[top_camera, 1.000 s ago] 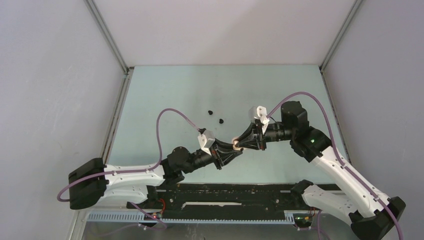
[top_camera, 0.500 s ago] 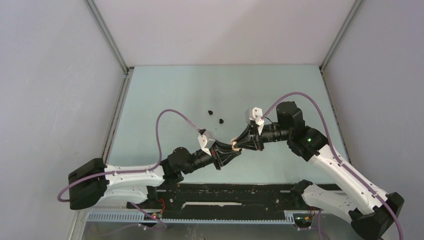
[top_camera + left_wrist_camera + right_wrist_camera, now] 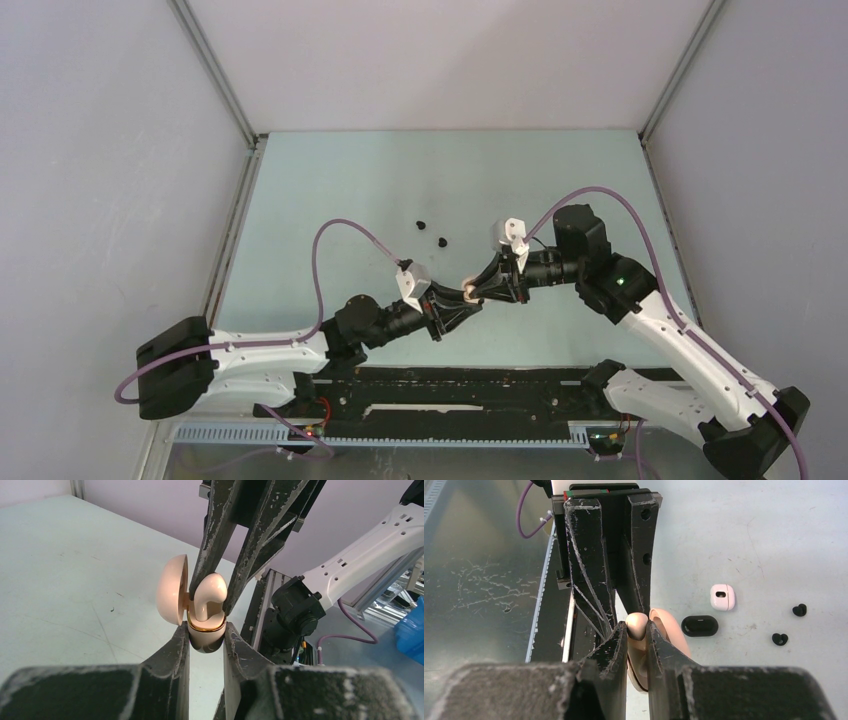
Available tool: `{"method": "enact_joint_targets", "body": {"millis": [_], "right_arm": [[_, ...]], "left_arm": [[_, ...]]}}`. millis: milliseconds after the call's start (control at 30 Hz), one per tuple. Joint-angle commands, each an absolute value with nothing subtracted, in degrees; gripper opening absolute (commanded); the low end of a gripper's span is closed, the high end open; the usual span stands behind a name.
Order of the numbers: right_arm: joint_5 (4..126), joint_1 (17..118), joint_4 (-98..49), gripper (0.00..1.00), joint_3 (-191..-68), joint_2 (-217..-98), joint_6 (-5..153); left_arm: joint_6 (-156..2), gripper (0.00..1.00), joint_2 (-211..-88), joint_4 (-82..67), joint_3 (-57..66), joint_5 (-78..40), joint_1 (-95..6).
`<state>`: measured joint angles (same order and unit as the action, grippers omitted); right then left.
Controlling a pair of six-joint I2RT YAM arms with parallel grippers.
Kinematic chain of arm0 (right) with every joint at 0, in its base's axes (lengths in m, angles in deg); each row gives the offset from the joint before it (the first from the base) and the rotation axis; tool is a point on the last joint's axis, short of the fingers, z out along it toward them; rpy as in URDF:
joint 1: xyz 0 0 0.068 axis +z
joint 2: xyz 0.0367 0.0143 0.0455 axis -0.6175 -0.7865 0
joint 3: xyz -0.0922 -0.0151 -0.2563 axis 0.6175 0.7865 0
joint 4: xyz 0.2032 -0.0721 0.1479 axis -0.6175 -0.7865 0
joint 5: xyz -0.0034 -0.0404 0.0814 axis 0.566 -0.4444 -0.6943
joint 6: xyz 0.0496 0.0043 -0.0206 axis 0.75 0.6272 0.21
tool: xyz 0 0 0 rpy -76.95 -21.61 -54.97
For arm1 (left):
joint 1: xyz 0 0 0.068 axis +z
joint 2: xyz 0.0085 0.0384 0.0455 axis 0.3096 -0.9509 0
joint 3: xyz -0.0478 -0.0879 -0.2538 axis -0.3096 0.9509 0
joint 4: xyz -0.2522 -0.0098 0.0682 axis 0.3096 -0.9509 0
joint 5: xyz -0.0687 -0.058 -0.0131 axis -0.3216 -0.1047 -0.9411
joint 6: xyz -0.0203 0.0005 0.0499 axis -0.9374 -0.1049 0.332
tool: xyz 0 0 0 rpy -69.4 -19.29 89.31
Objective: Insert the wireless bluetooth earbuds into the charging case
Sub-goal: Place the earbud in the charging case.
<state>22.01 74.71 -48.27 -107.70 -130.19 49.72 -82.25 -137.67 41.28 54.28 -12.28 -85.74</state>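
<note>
My left gripper (image 3: pixel 206 636) is shut on the body of a cream charging case (image 3: pixel 206 639) with a gold rim. It holds the case above the table with the lid (image 3: pixel 172 596) swung open to the left. My right gripper (image 3: pixel 638 627) is shut on a cream earbud (image 3: pixel 639 624) and comes at the case from the opposite side. The earbud (image 3: pixel 210 597) sits in the case's open mouth, standing partly above the rim. In the top view the two grippers meet at the case (image 3: pixel 468 291). Two black earbuds (image 3: pixel 421 224) (image 3: pixel 442 241) lie on the table behind them.
A small white case (image 3: pixel 722 597) and a black oval case (image 3: pixel 699 625) lie on the table below the grippers. The black earbuds (image 3: pixel 799 610) (image 3: pixel 779 639) lie beyond them. The black rail (image 3: pixel 450 385) runs along the near table edge.
My right gripper has barely moved and is still at the case in the left gripper, with the earbud in it. The left arm has not moved.
</note>
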Motion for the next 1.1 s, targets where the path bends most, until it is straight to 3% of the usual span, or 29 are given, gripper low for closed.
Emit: {"method": "enact_joint_targets", "body": {"millis": [0,500,1067], "right_arm": [[21.8,74.88,-49.3,0.15,-107.62,-129.36,47.98],[22.32,75.0,-50.05,0.18,-107.63,-129.02,46.91],[18.9,75.03,-49.9,0.15,-106.56,-129.79,46.93]], "left_arm": [[-80.13,0.0,-137.14,43.23,53.21,-13.32,-85.63],[-77.51,0.0,-137.97,38.47,51.44,-15.54,-85.98],[-81.77,0.0,-139.16,47.93,54.15,-14.82,-85.99]]}}
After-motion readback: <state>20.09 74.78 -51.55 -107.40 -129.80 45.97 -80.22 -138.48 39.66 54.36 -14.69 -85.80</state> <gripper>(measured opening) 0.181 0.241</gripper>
